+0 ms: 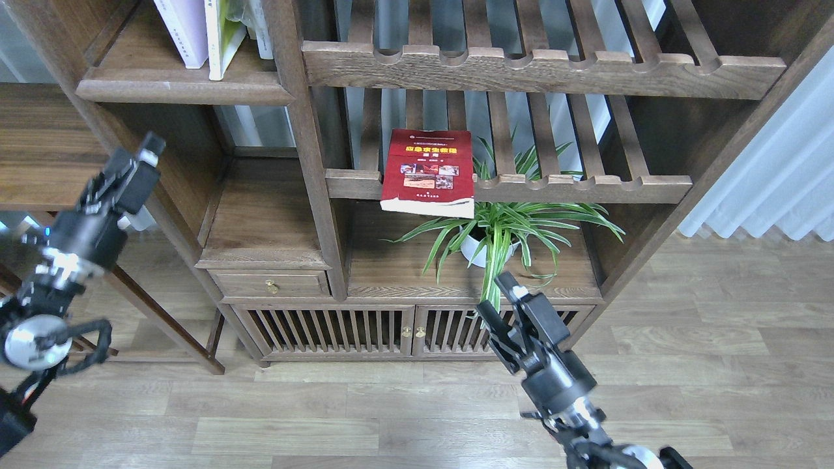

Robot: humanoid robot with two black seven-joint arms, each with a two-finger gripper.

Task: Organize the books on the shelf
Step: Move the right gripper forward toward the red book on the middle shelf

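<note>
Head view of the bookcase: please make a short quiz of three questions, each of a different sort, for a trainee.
1. True or false: the dark red book stands upright between the two books on the upper left shelf.
2. What stands directly below the slatted rack? A) a lamp B) a potted plant C) a stack of boxes
3. Fill in: the right gripper holds ____.

Key
1. False: it lies flat on the slatted rack, its near edge overhanging the front rail.
2. B.
3. Nothing: its fingers are apart and empty, in front of the cabinet doors.
</note>
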